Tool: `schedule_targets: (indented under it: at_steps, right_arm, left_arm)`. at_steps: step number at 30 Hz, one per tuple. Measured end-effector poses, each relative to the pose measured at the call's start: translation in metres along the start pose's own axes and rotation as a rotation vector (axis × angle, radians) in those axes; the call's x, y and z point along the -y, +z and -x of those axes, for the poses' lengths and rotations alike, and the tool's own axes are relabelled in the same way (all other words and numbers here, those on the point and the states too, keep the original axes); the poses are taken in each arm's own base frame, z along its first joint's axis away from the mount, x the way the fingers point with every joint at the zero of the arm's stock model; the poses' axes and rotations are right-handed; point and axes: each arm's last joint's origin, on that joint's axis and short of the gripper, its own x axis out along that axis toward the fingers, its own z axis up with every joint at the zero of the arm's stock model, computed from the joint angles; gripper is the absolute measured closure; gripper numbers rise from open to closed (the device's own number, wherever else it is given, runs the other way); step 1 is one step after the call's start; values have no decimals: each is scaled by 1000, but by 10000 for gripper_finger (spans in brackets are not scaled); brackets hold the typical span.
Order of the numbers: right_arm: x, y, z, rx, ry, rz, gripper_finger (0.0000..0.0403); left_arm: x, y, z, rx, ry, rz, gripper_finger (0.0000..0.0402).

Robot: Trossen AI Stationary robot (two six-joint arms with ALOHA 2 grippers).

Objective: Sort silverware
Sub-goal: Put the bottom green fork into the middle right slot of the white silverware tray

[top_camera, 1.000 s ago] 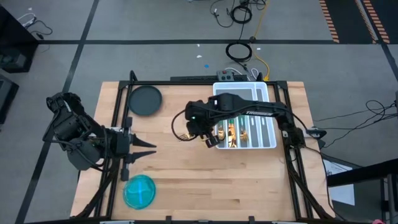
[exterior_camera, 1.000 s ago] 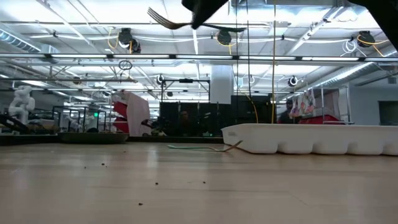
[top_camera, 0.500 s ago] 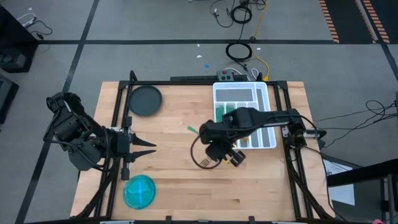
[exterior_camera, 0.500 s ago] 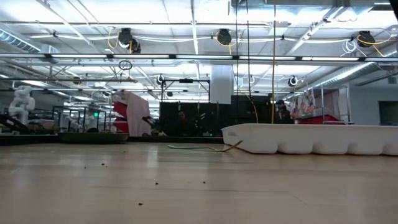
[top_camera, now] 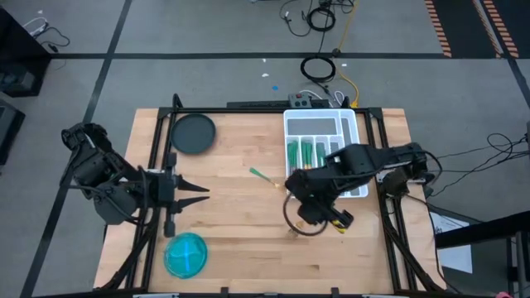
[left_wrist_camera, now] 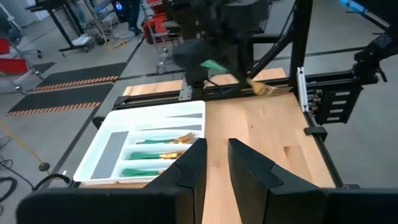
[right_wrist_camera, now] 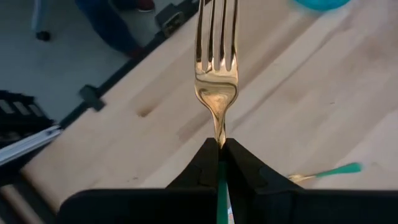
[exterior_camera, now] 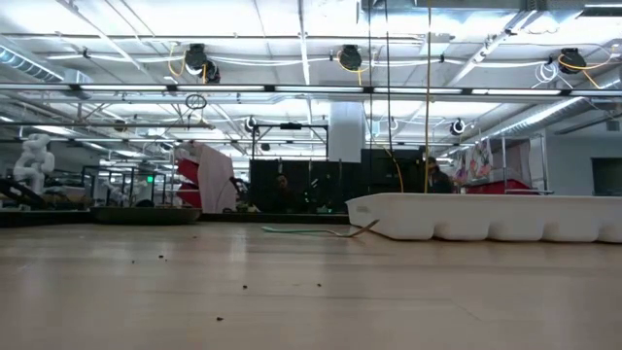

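Table (top_camera: 232, 240): one, wood; we see it whole only from above. At table height neither arm shows.

Tray (top_camera: 352, 124): one, white, compartmented, at the table's far right. The right arm covers its near end, so we cannot count the silverware inside; we make out green handles (top_camera: 303, 151) in the left compartments.

Right gripper (right_wrist_camera: 219, 147): one, above the table just in front of the tray. Jaws pressed together, pinching one fork (right_wrist_camera: 216, 59) at the neck, where gold head meets green handle. The tines project forward past the fingertips.

Left gripper (left_wrist_camera: 216, 163): one, waiting at the table's left edge. Jaws slightly spread, nothing between them.

Loose piece (top_camera: 263, 176): one, green-handled, lying on bare wood left of the tray, well apart from both grippers. We cannot tell its type.

Bowl (top_camera: 185, 253): one, blue, near left.

Dish (top_camera: 193, 133): one, dark, round, far left.
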Motion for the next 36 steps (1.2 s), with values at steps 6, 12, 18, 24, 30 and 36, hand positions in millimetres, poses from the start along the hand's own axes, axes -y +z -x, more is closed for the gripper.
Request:
schedule_targets:
  at_steps: [6, 12, 18, 24, 30, 36]
  right_arm:
    - [-23, -24, -6, -83, 54, -50, 402]
    - [-41, -63, -16, -197, 102, -64, 402]
    - [-46, -79, -24, -246, 126, -25, 402]
    - [-46, -74, -15, -201, 118, 54, 403]
    - [-54, -62, 9, -105, 82, 114, 403]
    - [-65, -50, 40, 15, 44, 174, 403]
  left_arm:
    - [-6, 1, -5, -3, 33, 13, 327]
    - [-16, 8, -20, 18, 84, -36, 327]
    - [-36, 13, -67, -30, 46, -155, 327]
    - [-69, 9, -126, -57, -113, -281, 327]
    - [-111, -2, -174, -31, -292, -305, 327]
    - [-141, -12, -223, 97, -413, -300, 327]
